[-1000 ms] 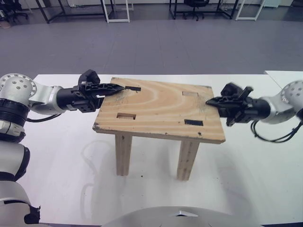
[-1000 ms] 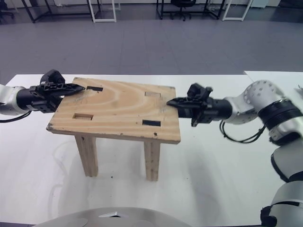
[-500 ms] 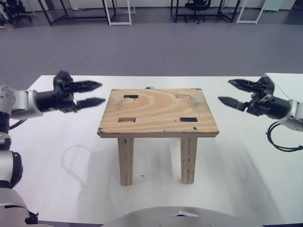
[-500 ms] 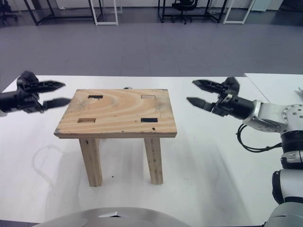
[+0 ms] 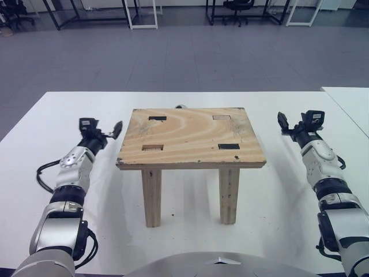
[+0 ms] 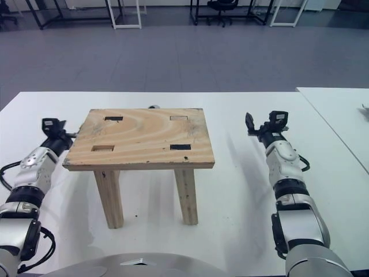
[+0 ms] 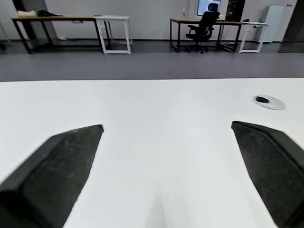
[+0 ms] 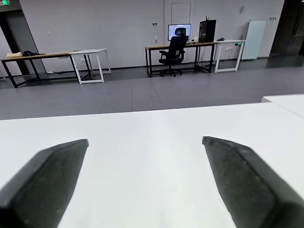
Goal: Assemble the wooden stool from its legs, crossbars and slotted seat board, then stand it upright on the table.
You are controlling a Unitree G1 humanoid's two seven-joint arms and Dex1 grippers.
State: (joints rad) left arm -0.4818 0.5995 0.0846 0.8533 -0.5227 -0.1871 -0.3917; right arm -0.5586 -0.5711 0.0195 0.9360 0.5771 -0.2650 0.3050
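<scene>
My assembled wooden stool [image 5: 190,138] upright mid-worktop [image 5: 277,196], seat board on top, my left claw [image 5: 102,128] spread wide near its 9 o'clock, my right claw [image 5: 298,122] spread wide at 3 o'clock

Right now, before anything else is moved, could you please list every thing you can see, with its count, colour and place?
stool: one, light wood, upright in the middle of the table
slots: four, two dark and two wood-coloured, in the stool's seat
legs: two showing, light wood, under the seat
table: one, white, under the stool
disc: one, grey, on the table behind the stool
second table: one, white, off to the right
office chairs: two, black, in the room far behind
left pincer: one, black, open, left of the stool
right pincer: one, black, open, right of the stool
</scene>
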